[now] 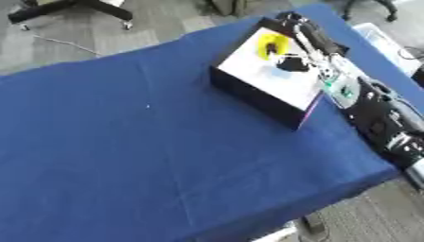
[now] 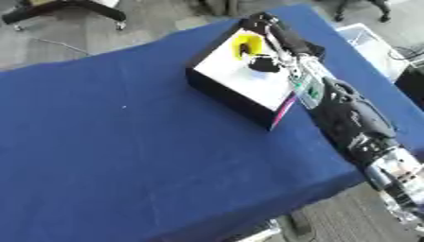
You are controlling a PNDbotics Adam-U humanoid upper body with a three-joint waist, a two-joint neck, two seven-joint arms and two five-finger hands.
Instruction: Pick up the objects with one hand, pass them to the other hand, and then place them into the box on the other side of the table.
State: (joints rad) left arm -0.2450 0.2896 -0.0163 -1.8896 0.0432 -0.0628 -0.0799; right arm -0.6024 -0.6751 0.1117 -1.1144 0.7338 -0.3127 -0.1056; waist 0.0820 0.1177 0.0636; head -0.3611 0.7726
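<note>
Box (image 1: 273, 78) sits on the blue tablecloth (image 1: 124, 156), toward the far right part of the table; black outer walls, white floor inside, a thin pink edge showing at its near right corner; box lies askew to the table edges.

Yellow object (image 1: 271, 45) is over the box, at its far end, up at the right hand's fingers, above the white floor; shape not clear beyond a rounded yellow lump with the hand's dark thumb tip in front of it.

Right arm (image 2: 352, 118) reaches in from the lower right, running along the right side of the box; black casing with a silver joint low down, a green and white patch near the wrist, just beside the box's right wall.

Right hand (image 1: 300, 33) is over the far right part of the box; dark fingers extend beyond the far rim of the box, another dark part hangs over the white floor just beside the yellow object; cannot tell whether the fingers are spread or curled, nor whether they touch the yellow object.

Cloth to the left of the box and nearer than it is bare blue with faint fold lines.

Beyond the box, grey floor and the dark legs of a chair (image 1: 70, 12).
</note>
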